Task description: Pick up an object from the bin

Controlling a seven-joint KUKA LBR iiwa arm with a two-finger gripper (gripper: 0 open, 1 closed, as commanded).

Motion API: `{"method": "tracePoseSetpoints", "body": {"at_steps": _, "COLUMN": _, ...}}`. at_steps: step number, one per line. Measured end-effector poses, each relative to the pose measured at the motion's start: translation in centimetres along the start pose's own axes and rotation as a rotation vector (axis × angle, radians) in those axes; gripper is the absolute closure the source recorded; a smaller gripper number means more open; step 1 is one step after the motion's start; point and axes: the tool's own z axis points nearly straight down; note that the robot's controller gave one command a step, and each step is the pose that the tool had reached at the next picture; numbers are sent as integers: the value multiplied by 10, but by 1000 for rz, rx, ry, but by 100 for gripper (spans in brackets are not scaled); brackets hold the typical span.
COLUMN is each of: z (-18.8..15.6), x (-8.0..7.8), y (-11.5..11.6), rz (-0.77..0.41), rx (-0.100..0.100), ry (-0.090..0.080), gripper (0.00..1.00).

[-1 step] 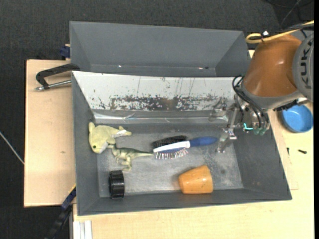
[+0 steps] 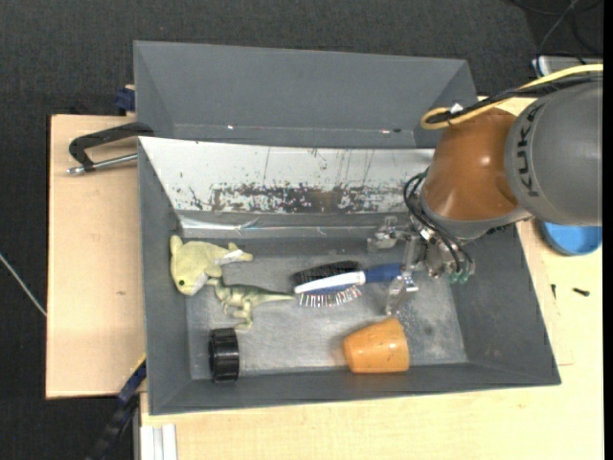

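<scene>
My gripper (image 2: 396, 264) hangs low in the right half of the bin, under the orange wrist cover. It is open, with one metal fingertip (image 2: 387, 235) toward the back wall and the other (image 2: 401, 292) toward the front. The blue handle end of a hairbrush (image 2: 330, 286) lies between them. The brush has a white and blue handle and a dark bristle head, and lies across the bin's middle. An orange cup-shaped thing (image 2: 376, 347) lies on its side just in front of the gripper.
A pale green toy lizard (image 2: 203, 265) sprawls at the left, its tail reaching toward the brush. A black cylinder (image 2: 223, 354) stands in the front left corner. The bin's sloped walls rise on all sides.
</scene>
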Motion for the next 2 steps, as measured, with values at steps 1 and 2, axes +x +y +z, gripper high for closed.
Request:
{"method": "tracePoseSetpoints", "body": {"at_steps": 1, "z": -4, "x": -2, "y": -1, "rz": 0, "rx": 2, "ry": -7, "gripper": 100}}
{"method": "tracePoseSetpoints", "body": {"at_steps": 2, "z": -135, "x": -17, "y": -16, "rz": 18, "rx": 5, "ry": -13, "gripper": 100}}
